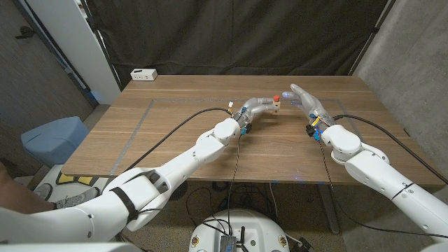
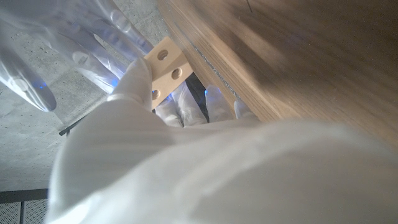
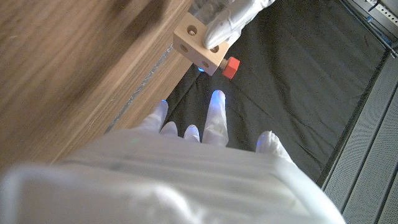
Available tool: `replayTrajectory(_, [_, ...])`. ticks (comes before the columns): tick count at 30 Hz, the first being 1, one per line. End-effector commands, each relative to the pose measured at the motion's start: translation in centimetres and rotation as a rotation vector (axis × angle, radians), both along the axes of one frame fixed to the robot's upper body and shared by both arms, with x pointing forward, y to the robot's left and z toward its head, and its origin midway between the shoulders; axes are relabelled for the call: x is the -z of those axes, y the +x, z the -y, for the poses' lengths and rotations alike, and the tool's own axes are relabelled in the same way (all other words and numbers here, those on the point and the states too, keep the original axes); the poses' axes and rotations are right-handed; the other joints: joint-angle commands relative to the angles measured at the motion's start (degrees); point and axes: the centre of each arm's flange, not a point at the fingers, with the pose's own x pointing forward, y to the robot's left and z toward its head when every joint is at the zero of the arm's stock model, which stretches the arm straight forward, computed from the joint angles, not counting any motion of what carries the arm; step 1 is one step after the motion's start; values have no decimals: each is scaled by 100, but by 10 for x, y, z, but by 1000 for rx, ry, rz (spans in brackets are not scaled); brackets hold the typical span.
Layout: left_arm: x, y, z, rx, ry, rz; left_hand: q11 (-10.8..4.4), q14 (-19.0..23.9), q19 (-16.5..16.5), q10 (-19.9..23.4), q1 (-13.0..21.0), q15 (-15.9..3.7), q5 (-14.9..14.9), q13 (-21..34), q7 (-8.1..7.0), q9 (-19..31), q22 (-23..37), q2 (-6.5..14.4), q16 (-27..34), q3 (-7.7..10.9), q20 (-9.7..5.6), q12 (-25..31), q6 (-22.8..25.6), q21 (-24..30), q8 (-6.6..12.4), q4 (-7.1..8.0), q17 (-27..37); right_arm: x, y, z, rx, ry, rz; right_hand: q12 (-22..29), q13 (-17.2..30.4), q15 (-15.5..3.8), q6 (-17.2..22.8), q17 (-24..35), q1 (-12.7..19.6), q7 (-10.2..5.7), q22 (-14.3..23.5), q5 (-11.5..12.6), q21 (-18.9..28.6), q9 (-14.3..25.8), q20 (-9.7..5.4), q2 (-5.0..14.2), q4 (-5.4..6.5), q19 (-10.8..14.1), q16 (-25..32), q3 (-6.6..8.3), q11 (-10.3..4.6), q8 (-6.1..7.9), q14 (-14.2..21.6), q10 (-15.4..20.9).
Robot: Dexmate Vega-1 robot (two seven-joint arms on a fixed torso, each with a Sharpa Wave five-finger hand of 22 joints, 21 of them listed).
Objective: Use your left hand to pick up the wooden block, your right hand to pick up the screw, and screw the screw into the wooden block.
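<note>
Red is showing at one face of the wooden block [image 3: 198,45], where the screw [image 3: 231,66] is already sitting with its head standing off the wood, so the work in hand looks like the turning-in stage, or just past it. The left hand [image 1: 260,107] is gripping the block above the wooden table [image 1: 175,133], near the far middle, fingers wrapping its sides while the block's holes are facing outward in the left wrist view. The right hand [image 1: 306,100] is hovering just beside the screw head with its fingers spread and holding nothing; in the right wrist view its fingertips [image 3: 214,102] are pointing toward the screw with a clear gap between them. To finish well, I judge the right hand should be closing thumb and fingers squarely on the red head, in line with the screw's axis, and twisting in short turns while the left hand is keeping the block steady and not letting it rotate along. Whether the screw is fully seated cannot be told; some shank seems to be showing.
</note>
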Motion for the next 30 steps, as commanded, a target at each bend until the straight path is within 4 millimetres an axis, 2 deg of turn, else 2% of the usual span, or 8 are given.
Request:
replayTrajectory(1, [1, -2, -2, -1, 4, 2, 5, 34, -23, 56, 55, -322, 23, 129, 66, 25, 29, 95, 1, 90, 29, 117, 107, 33, 45, 68, 16, -3, 4, -3, -32, -19, -9, -38, 11, 42, -119, 17, -75, -23, 5, 11, -17, 17, 52, -16, 13, -52, -31, -25, 7, -1, -135, -149])
replayTrajectory(16, [1, -1, -2, 1, 7, 1, 5, 33, -21, 51, 55, -322, 22, 126, 61, 25, 29, 100, 3, 90, 35, 113, 104, 34, 45, 70, 18, -7, 11, -10, -69, -41, -17, -43, 10, 79, -269, 37, -167, -74, 8, 15, -38, 11, 78, -29, 59, -208, -50, -48, 2, 29, -292, -360])
replayTrajectory(30, [1, -1, 0, 2, 10, -2, 6, 33, -24, 48, 54, -318, 23, 127, 61, 26, 29, 103, 4, 88, 30, 113, 102, 33, 45, 72, 18, -7, 14, -12, -83, -51, -21, 8, 9, 73, -62, 36, -196, -67, 9, 23, -23, 9, 100, -33, 72, -244, -33, -46, -9, 133, -311, -327])
